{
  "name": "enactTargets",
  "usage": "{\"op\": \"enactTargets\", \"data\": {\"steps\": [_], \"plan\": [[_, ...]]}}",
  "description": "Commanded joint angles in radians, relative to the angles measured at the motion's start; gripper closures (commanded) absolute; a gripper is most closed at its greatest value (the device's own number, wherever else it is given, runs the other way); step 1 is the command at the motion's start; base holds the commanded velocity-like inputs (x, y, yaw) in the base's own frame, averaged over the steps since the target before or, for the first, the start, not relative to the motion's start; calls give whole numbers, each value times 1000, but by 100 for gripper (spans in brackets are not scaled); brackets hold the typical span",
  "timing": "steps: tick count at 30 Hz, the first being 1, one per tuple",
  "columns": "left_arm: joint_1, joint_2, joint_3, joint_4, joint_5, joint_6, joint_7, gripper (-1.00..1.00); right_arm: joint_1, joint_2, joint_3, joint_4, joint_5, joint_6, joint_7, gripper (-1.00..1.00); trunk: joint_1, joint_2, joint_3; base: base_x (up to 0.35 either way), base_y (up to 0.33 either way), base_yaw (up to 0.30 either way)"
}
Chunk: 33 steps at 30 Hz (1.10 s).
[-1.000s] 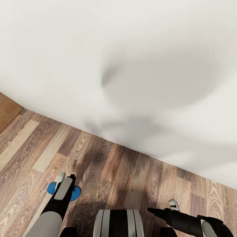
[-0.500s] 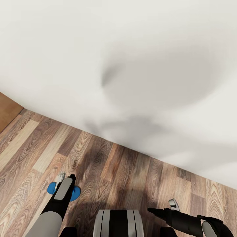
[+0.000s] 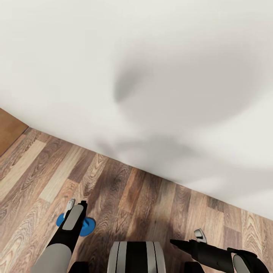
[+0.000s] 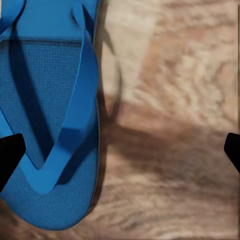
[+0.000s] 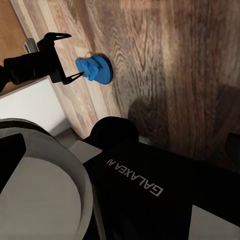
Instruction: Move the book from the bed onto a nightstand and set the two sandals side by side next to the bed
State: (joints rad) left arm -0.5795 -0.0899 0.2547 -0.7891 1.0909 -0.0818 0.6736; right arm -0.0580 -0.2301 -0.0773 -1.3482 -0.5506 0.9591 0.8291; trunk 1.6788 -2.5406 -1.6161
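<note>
Sandal step in hand. Your left gripper [image 3: 74,203] hangs over one blue sandal [image 3: 86,224] lying flat on the wood-plank floor [image 3: 151,204], close to the white wall [image 3: 151,76]. In the left wrist view the sandal [image 4: 47,115] sits off toward one fingertip, straps up, with bare floor under the middle of the gap; the jaws stand wide apart and hold nothing. The right wrist view confirms it: left gripper [image 5: 64,56] spread wide, sandal [image 5: 95,70] just beyond its tips on the floor, apart from them.

Your right gripper [image 3: 199,235] is low by the robot base [image 3: 136,256]; whether it is spread or closed, I cannot tell from these pictures, and nothing shows in it.

Judgement: pickup not yet made.

Next move calls for:
- shifting the left gripper sideways so the sandal lies between the fingers
- then coming down and closing on the sole edge or strap

Risk: thin, flat sandal; a shallow descent may close on air.
</note>
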Motion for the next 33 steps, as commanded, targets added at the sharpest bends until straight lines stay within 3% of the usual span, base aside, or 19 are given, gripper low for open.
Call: {"op": "enactTargets", "data": {"steps": [1, 33], "plan": [[0, -1, 1, -1, 11, -9, 0, -100, 0, 0, -1, 0, 1, 4, 4, -100, 0, 0, -1, 36, 40, 0], [0, -2, 1, 1, 11, -10, 0, -100, 0, 0, -1, 0, 1, 4, 4, -100, 0, 0, -1, 4, 5, 0]]}}
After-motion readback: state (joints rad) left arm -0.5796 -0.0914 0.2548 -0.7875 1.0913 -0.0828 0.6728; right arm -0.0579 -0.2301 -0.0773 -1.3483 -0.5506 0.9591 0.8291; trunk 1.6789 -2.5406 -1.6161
